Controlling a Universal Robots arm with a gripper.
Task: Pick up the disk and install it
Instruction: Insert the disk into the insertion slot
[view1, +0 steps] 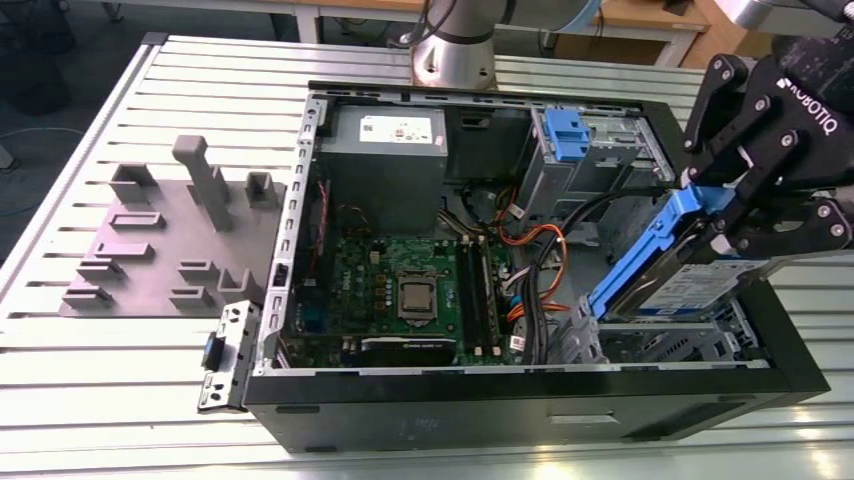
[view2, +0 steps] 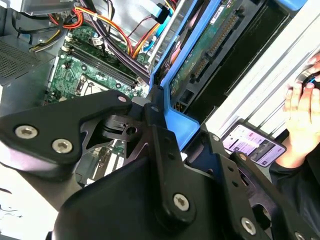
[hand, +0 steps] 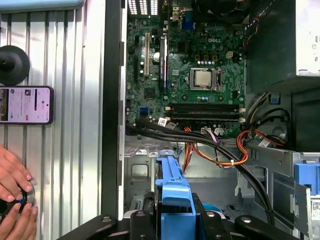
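Here, the disk (view1: 683, 285), a flat silver-grey slab with a white-and-blue label framed in smooth blue plastic, hangs tilted above the perforated sheet-metal bay (view1: 667, 345) at the exterior view's right end of the open black case (view1: 534, 385). The black jointed gripper (view1: 731, 228) is clamped on its upper end. Orange and black cables (view1: 541, 250) crowd just beside its lower edge, with the green motherboard (view1: 400, 290) beyond. The case stands on a ribbed metal tabletop (view1: 80, 360).
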